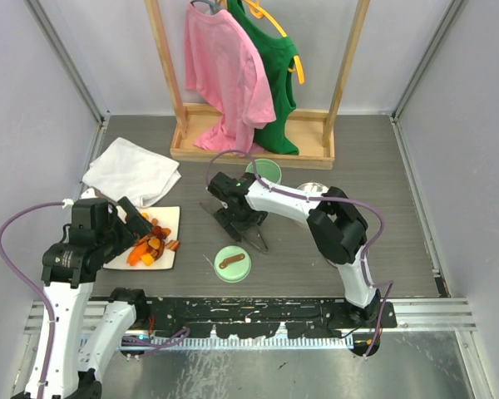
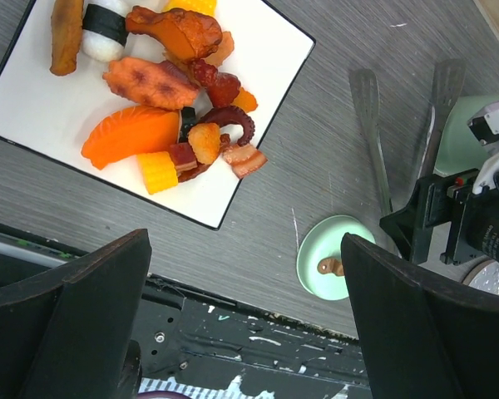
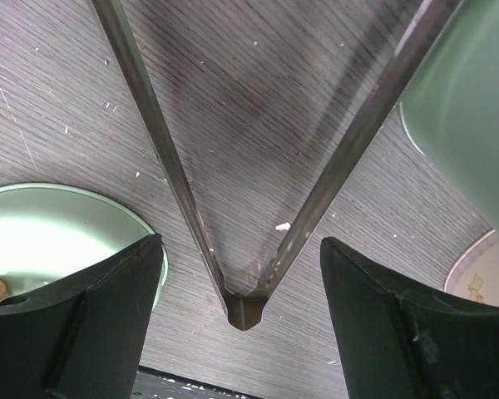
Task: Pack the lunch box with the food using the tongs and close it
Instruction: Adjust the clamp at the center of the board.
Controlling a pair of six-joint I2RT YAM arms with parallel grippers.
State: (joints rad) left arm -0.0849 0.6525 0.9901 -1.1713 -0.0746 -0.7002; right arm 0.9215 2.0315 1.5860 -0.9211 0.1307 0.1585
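Observation:
The food [image 1: 152,243] [image 2: 179,100], orange, red and brown pieces, is heaped on a white square plate [image 1: 168,218] [image 2: 270,50] at the left. My left gripper [image 1: 131,223] [image 2: 245,320] hovers open above the plate, holding nothing. The tongs [image 1: 255,238] [image 3: 246,307] [image 2: 372,125] lie flat on the table in a narrow V. My right gripper [image 1: 233,221] [image 3: 239,249] is open and straddles their joined end, with a gap on each side. The round green lunch box [image 1: 264,172] [image 3: 474,108] stands behind. Its lid [image 1: 232,263] [image 2: 337,249] [image 3: 58,224] lies apart, near the front.
A folded white towel [image 1: 131,172] lies behind the plate. A metal bowl [image 1: 314,189] sits right of the lunch box. A wooden rack [image 1: 254,150] with pink and green shirts stands at the back. The black base rail [image 1: 249,312] runs along the near edge.

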